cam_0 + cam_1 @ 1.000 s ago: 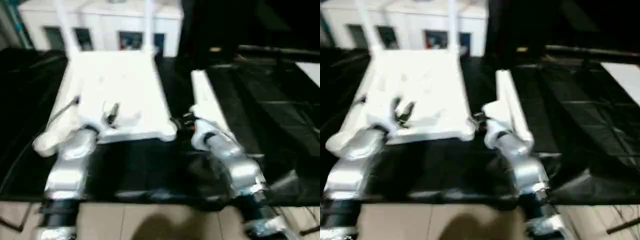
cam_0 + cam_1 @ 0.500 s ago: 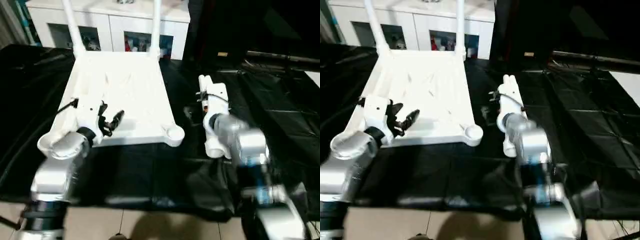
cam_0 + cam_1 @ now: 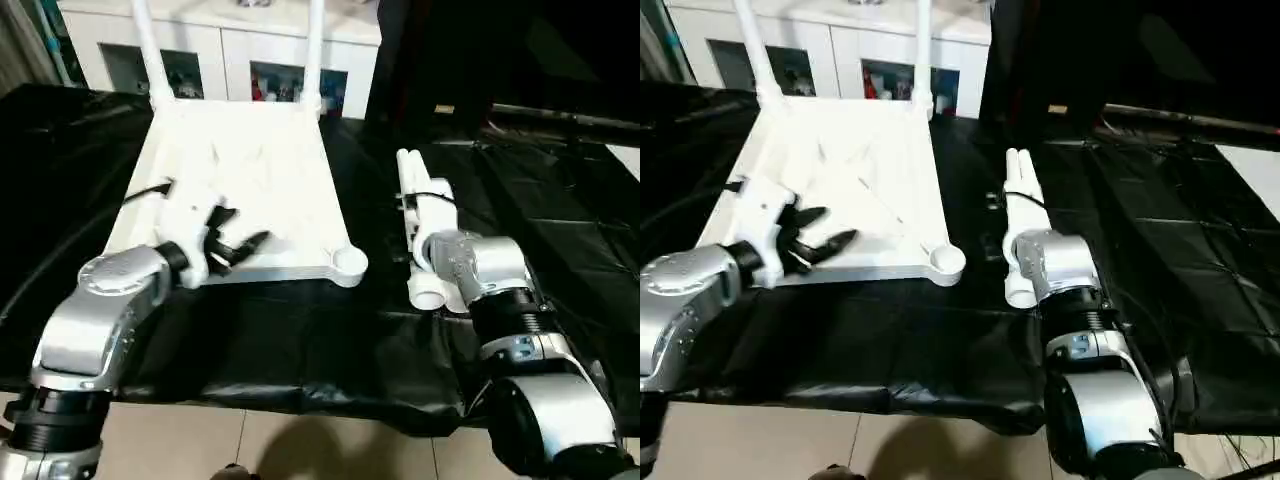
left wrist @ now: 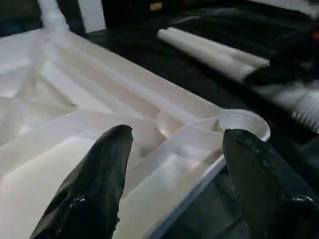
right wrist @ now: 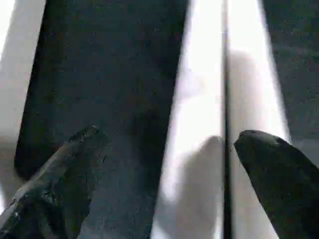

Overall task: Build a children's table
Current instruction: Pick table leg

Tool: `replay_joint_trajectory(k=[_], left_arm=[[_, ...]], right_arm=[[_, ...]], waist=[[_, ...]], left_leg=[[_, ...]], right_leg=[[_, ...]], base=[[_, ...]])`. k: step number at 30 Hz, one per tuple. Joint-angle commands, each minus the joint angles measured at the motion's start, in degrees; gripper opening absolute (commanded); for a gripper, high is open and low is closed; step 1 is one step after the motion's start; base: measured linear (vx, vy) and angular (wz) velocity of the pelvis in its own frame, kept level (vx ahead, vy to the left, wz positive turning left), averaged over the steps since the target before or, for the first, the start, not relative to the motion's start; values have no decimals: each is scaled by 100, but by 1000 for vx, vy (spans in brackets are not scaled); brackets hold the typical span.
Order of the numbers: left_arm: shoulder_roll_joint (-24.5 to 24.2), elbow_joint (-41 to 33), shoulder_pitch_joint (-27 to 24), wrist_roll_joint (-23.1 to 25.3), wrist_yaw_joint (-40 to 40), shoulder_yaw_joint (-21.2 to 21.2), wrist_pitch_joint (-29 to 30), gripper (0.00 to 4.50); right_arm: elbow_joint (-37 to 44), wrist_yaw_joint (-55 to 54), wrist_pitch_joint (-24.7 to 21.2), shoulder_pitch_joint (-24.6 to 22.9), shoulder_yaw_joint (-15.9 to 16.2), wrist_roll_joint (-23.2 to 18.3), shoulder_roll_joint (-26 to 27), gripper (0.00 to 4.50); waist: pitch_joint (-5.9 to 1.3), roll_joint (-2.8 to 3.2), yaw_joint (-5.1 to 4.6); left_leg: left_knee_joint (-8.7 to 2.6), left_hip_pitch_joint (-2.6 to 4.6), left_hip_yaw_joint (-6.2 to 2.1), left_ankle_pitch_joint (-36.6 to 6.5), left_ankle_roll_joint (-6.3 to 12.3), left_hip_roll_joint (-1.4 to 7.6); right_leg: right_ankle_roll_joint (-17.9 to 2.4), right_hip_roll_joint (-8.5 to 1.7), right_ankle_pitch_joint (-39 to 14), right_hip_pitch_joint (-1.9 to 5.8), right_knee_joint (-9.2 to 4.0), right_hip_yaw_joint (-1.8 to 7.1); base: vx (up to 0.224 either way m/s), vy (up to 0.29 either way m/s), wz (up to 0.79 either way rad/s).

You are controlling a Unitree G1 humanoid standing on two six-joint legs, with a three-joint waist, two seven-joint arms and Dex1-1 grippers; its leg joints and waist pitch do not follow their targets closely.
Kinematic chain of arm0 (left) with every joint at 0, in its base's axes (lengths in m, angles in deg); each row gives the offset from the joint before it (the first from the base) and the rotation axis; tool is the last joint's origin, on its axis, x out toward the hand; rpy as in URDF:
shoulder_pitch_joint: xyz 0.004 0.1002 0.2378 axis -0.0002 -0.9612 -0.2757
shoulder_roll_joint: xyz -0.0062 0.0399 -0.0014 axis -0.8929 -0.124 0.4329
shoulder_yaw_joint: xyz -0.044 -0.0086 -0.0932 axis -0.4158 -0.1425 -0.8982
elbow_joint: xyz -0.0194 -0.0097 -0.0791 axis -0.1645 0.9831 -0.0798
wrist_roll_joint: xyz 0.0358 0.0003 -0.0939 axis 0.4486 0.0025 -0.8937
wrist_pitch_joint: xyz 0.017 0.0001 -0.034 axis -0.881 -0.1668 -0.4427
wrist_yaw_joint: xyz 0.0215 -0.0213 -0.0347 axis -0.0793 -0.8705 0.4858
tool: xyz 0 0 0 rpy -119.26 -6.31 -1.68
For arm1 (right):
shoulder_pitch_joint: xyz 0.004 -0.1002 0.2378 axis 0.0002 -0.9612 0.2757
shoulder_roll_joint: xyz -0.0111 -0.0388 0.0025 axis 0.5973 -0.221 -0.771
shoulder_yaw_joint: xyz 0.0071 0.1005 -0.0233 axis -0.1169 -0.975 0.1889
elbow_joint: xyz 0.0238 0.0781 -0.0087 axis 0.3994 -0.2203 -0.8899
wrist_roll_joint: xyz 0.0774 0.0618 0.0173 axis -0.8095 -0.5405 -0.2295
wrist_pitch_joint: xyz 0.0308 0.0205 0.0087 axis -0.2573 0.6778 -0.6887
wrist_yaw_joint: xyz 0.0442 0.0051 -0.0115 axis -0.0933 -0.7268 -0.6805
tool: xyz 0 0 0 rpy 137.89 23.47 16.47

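The children's table lies upside down: its white ribbed tabletop rests on the black sheet, with two legs standing in the far corner sockets. The near right socket is empty. My left gripper hovers open over the tabletop's near edge, and nothing is between its fingers. Two loose legs lie side by side to the right of the tabletop. My right wrist covers their middle part. The right gripper is open just above them, and one leg runs between its spread fingers.
The black-sheeted worktable ends near me at a tiled floor. A white cabinet stands behind the tabletop. A flat white board lies at the far right. A thin cable runs along my left wrist.
The left fingers have spread wider and shifted a little right over the tabletop's near edge. The right forearm has swung round and its wrist now sits over the loose legs' middle part. The camera also moved.
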Motion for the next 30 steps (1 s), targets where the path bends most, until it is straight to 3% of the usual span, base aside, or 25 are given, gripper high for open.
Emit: replay_joint_trajectory(k=[1, 4, 8, 9, 21, 22, 30], left_arm=[[-19, -124, -49, -22, 52, 84, 82, 329], [-77, -174, -80, -37, 87, 100, 158, 329], [-144, -257, -97, -106, 108, 109, 307, 329], [-145, -248, -97, -94, 98, 128, 295, 329], [-212, -445, -206, -166, 249, 208, 370, 329], [-226, -472, -219, -190, 285, 221, 385, 338], [-385, -736, -336, -391, 559, 281, 614, 373]], right_arm=[[-51, -42, 7, 130, -63, -29, -93, 450], [-306, -61, -54, 227, -58, -42, -174, 450], [-734, 123, -193, 340, -278, -266, -186, 450], [-839, 172, -192, 349, -338, -322, -186, 450], [-1690, 277, -170, 509, -941, -871, -145, 450], [-1744, 292, -176, 509, -981, -904, -146, 423], [-2235, 382, -64, 496, -1092, -981, -221, 375]], waist=[[-396, 39, 13], [-385, 39, 11], [-370, 23, 7], [-372, -1, 8], [-374, -20, 20], [-375, -22, 19], [-361, -67, 0]], left_leg=[[-408, 162, -106, -424, -287, 351], [-414, 176, -103, -535, -295, 358], [-420, 179, -100, -680, -333, 366], [-423, 172, -101, -669, -338, 367], [-420, 169, -95, -632, -324, 377], [-421, 172, -96, -628, -330, 380], [-445, 191, -96, -875, -529, 388]], right_leg=[[-988, -497, 453, 212, -339, 320], [-990, -500, 268, 203, -360, 319], [-989, -502, 48, 192, -379, 324], [-990, -499, 33, 202, -375, 321], [-1076, -511, 101, 194, -360, 311], [-1077, -507, 108, 193, -361, 307], [-1009, -499, -155, 163, -377, 296]], base=[[0, 0, 0], [0, 0, 0], [0, 0, 0], [0, 0, 0], [0, 0, 0], [0, 0, 0], [0, 0, 0]])
